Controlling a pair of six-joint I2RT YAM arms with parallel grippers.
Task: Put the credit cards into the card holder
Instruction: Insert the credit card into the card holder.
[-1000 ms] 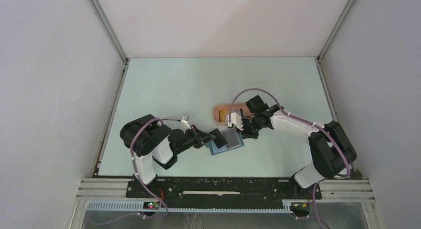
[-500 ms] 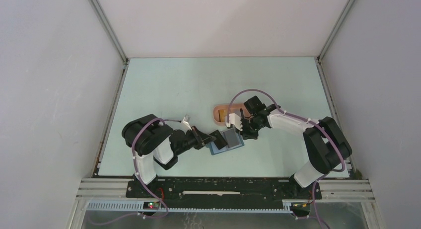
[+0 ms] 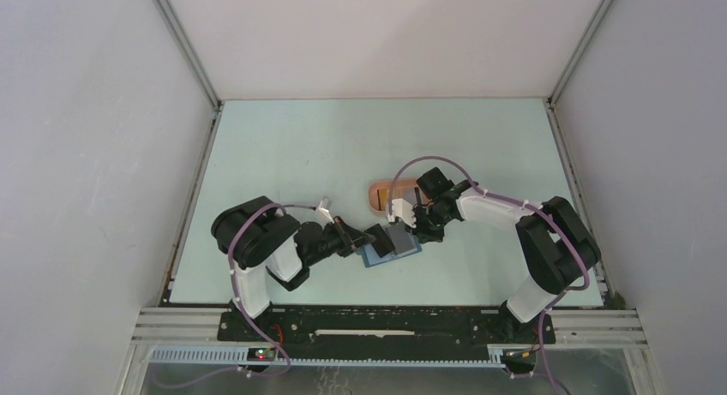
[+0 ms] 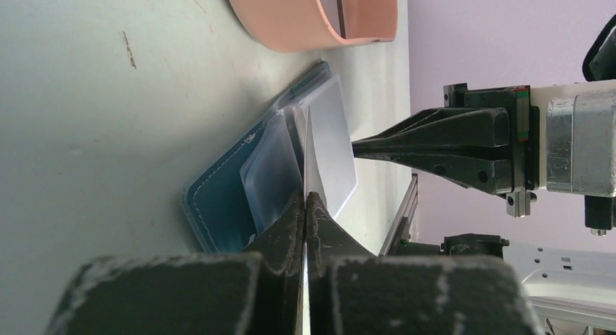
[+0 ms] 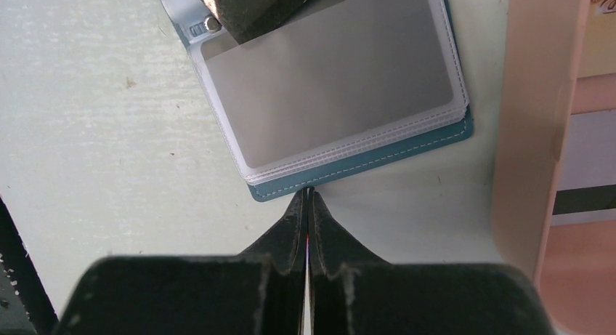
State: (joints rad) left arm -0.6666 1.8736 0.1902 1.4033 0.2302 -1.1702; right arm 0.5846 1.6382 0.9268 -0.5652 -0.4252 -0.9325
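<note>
Card holder [image 4: 218, 197] sleeve pinched in left claw [image 4: 306, 200]; right claw [image 5: 308, 200] closed at holder edge.

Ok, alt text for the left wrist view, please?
The left gripper pinches one plastic sleeve of the open blue card holder, holding it up edge-on to the camera. The shut right gripper points at the sleeve from the right, and a peach tray sits beyond.
</note>
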